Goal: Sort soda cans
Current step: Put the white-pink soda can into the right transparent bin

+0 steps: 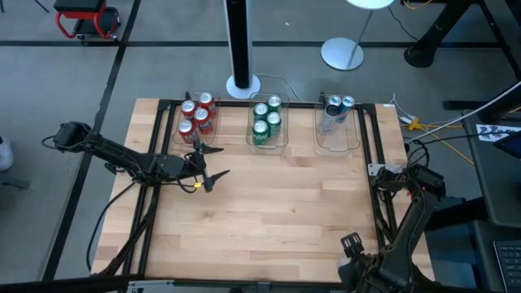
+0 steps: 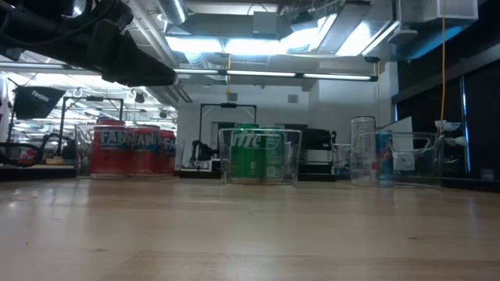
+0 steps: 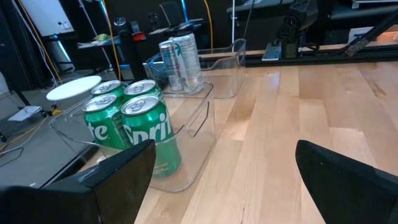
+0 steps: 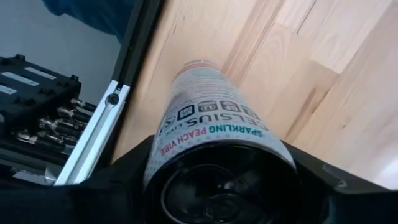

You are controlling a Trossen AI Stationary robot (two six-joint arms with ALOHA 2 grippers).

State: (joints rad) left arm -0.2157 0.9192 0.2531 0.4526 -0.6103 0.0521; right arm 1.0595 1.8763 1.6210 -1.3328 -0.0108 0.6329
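Near lens: white can [image 4: 214, 134] fills right wrist view, its dark top toward the camera, printed side running away over the wood; lies betw the right gripper's [image 4: 217, 186] dark fingers [image 4: 115, 177].
Right grip: fingers sit either side of the can; can't tell if contact is firm yet. Lift is safe only once squeeze is sure.
Right arm spot: near right corner of table [image 1: 269, 212], by the black frame rail [image 4: 99, 134]; can hidden under the arm in high view.
Left gripper [image 1: 210, 167]: fingers spread wide, nothing in them; hovers just in front of red bin, aimed across the back row.
Red cans [image 1: 196, 115]: four, upright, packed in left clear bin [image 1: 184, 138] at back edge.
Green cans [image 1: 266, 119]: four upright in middle bin [image 1: 279, 149]. Full-looking.
Silver/blue cans [image 1: 339, 105]: two at far end of right bin [image 1: 352, 143]; near half of bin bare, so room left — likely where white can goes.
Why so: one colour per bin, bins in a row at back, keeps front clear for reaching.
Open room: wide bare wood betw bins and front edge; arms well apart.
Edges: white can lies close to the right rail & table edge; a slip could roll it off.
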